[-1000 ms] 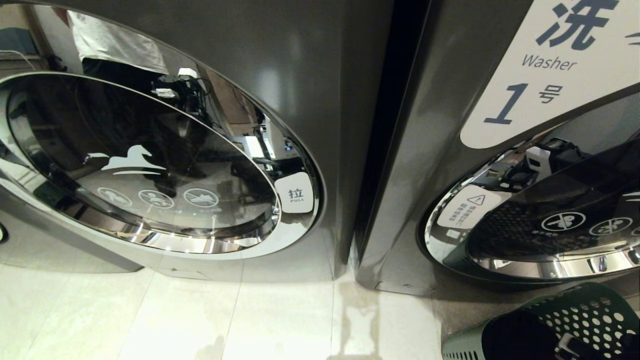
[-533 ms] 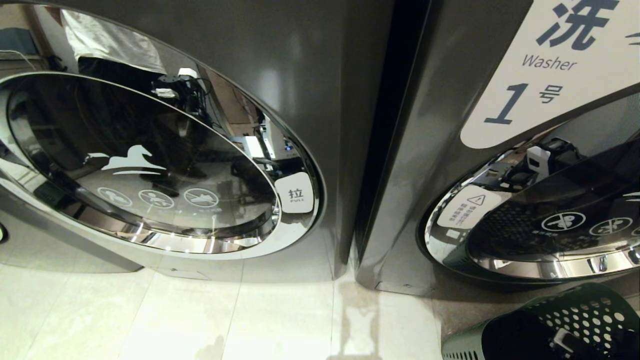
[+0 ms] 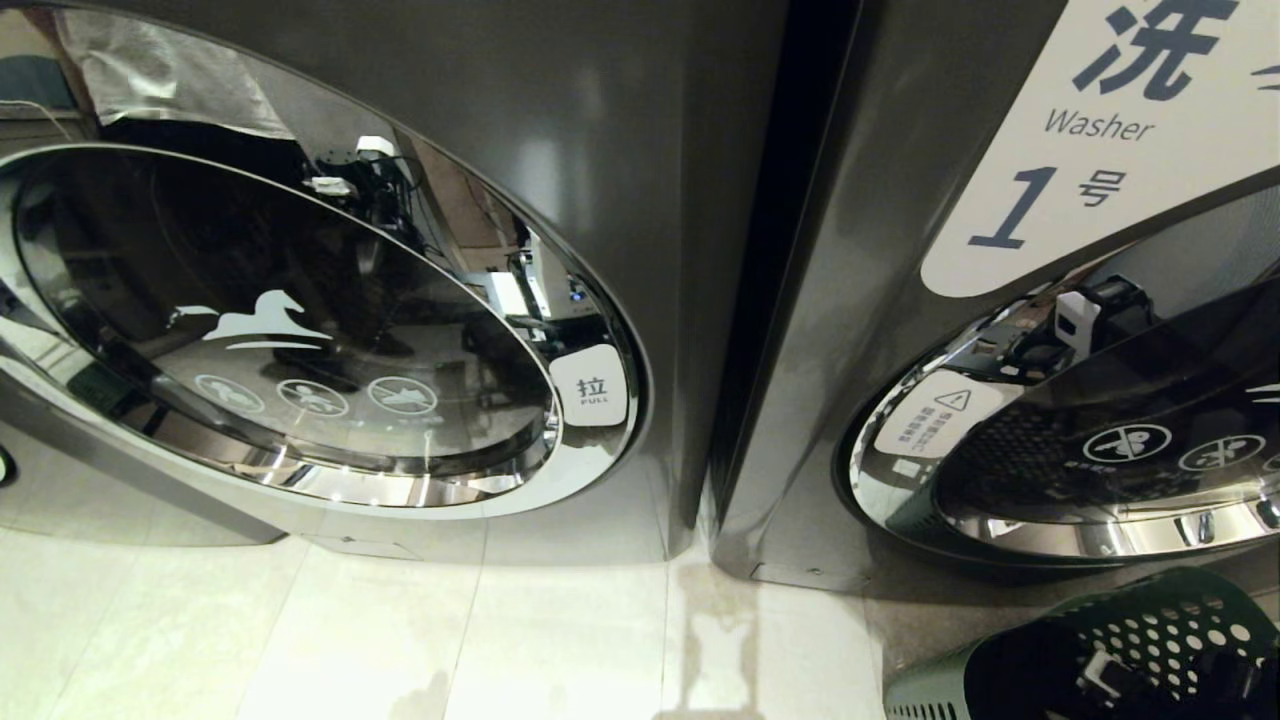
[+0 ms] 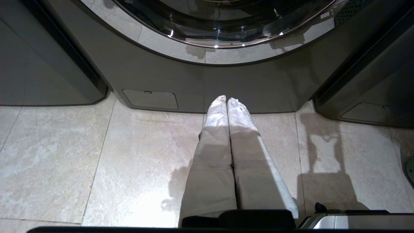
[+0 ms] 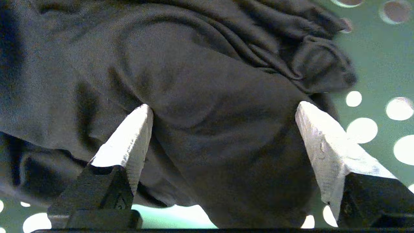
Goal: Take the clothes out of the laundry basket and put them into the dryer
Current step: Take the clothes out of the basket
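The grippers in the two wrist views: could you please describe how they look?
The left gripper has two long, tapered jaws wrapped in white, wrinkled material, rising from a black base. The right gripper has the same white, rough-surfaced covering on wedge-shaped jaws, each seated in a black block mount. No cables or markings are visible.

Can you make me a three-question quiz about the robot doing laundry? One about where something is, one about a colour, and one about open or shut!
1. Where is the dark cloth?
A. in the basket
B. on the floor
C. in a machine

2. What colour is the basket?
A. red
B. green
C. yellow

3. How is the right gripper?
A. shut on nothing
B. out of sight
C. open

Answers: 1 A, green holed walls show around the cloth. 2 B, its holed wall is green. 3 C, its white fingers stand wide apart either side of a cloth fold.
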